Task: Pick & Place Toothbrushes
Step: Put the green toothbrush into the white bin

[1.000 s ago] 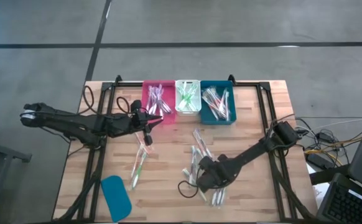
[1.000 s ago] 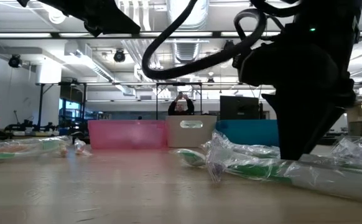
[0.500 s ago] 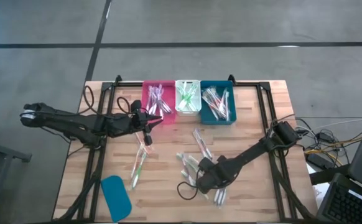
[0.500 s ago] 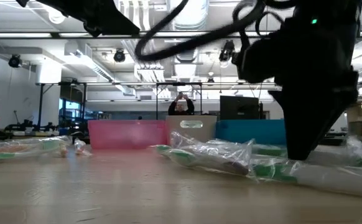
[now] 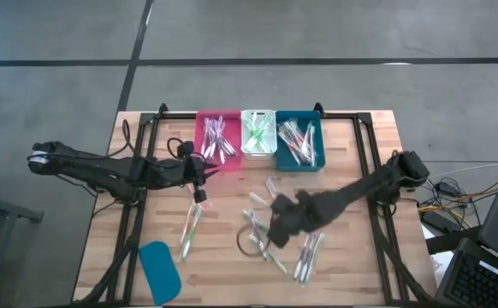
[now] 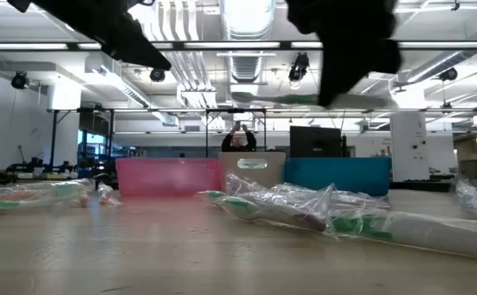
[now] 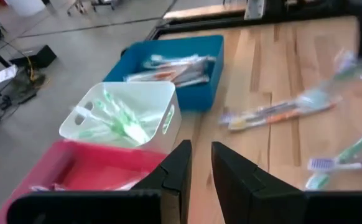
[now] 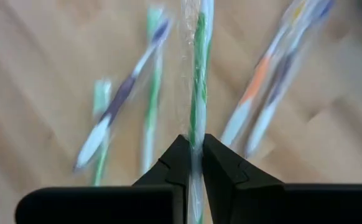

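Observation:
Wrapped toothbrushes lie scattered on the wooden table (image 5: 232,205), some near its middle (image 5: 270,190), more toward the near edge (image 5: 306,255), and a pair on the left (image 5: 192,227). Others fill the pink bin (image 5: 217,137), white bin (image 5: 257,133) and teal bin (image 5: 299,142) at the far edge. My right gripper (image 5: 276,224) hangs over the middle pile, shut on a green toothbrush (image 8: 198,74). My left gripper (image 7: 201,163) hovers at the pink bin's near edge (image 5: 199,174), its fingers a narrow gap apart and empty. My right gripper pinches the green toothbrush in its clear wrapper (image 8: 196,127) between both fingers, which lie along its length. The toothbrush is lifted clear, above those left on the table. In the low view it shows level under the gripper (image 6: 292,100).
A flat teal lid (image 5: 159,265) lies near the table's near left corner. A black frame (image 5: 138,171) runs along both sides of the table. Crinkled wrapped toothbrushes (image 6: 304,215) lie close in the low view. A person (image 6: 238,138) stands far behind the bins.
My right gripper, shut on the green toothbrush, has risen off the table and moved toward the far edge. The pile under it was dragged and rearranged as it pulled up. My left gripper has drifted slightly toward the table's left.

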Robot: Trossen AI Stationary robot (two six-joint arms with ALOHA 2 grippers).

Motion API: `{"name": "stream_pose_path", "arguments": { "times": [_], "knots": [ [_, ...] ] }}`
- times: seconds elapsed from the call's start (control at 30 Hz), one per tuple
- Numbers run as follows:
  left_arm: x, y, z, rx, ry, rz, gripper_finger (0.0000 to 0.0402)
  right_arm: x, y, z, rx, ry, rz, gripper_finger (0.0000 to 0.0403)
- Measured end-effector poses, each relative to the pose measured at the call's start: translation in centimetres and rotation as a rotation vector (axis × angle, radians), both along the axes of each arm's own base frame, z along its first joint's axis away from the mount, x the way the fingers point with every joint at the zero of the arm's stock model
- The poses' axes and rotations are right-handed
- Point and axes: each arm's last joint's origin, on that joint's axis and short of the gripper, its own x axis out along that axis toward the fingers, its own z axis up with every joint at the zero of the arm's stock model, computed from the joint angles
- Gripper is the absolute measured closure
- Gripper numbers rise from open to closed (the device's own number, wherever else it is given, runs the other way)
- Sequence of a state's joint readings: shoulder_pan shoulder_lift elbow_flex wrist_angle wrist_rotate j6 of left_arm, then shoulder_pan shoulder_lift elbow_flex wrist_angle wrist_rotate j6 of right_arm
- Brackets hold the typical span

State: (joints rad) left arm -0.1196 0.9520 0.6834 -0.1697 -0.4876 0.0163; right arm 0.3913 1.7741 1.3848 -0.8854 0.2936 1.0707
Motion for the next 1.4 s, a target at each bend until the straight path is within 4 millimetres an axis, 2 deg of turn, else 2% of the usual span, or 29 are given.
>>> {"name": "stream_pose_path", "arguments": {
  "times": [0.17, 0.37, 0.57, 0.73, 0.9, 1.4],
  "knots": [
    [0.0, 0.0, 0.0, 0.004, 0.0, -0.002, 0.0335, 0.7, -5.0, 1.9, -0.046, -0.029, 0.001, 0.0381],
    [-0.1, 0.0, 0.1, 0.004, -0.004, -0.002, 0.0335, 0.9, -11.0, 3.3, -0.088, -0.048, -0.059, 0.0381],
    [-0.1, 0.0, 0.1, 0.004, -0.003, -0.002, 0.0335, 1.6, -15.9, 3.2, -0.077, -0.078, -0.106, 0.0381],
    [-0.1, 0.0, 0.1, 0.005, -0.004, -0.001, 0.0335, 1.9, -19.3, 3.0, -0.077, -0.117, -0.134, 0.0381],
    [-0.1, 0.0, 0.1, 0.006, -0.005, -0.002, 0.0335, 1.8, -21.9, 2.7, -0.074, -0.126, -0.176, 0.0381],
    [-0.1, 0.0, 0.1, 0.007, -0.007, 0.001, 0.0335, 2.6, -26.9, 1.1, -0.1, -0.208, -0.203, 0.0381]
  ]
}}
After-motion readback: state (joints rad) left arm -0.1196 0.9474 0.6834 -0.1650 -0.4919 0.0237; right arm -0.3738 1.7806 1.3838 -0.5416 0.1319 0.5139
